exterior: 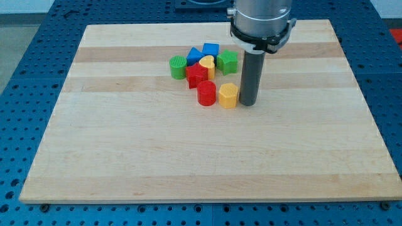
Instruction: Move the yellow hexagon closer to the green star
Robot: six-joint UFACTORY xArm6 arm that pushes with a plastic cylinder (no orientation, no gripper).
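Note:
The yellow hexagon point(228, 96) stands near the board's middle, at the lower right of a cluster of blocks. The green star point(227, 62) is above it, at the cluster's upper right. My tip point(249, 102) is down on the board just to the right of the yellow hexagon, touching it or nearly so. The rod rises from there to the arm's grey end at the view's top.
The cluster also holds a red cylinder point(206, 93) left of the hexagon, a red block point(196, 75), a yellow heart point(206, 64), a green cylinder point(179, 66) and two blue blocks point(210, 49) point(194, 55). The wooden board point(125, 157) lies on a blue perforated table.

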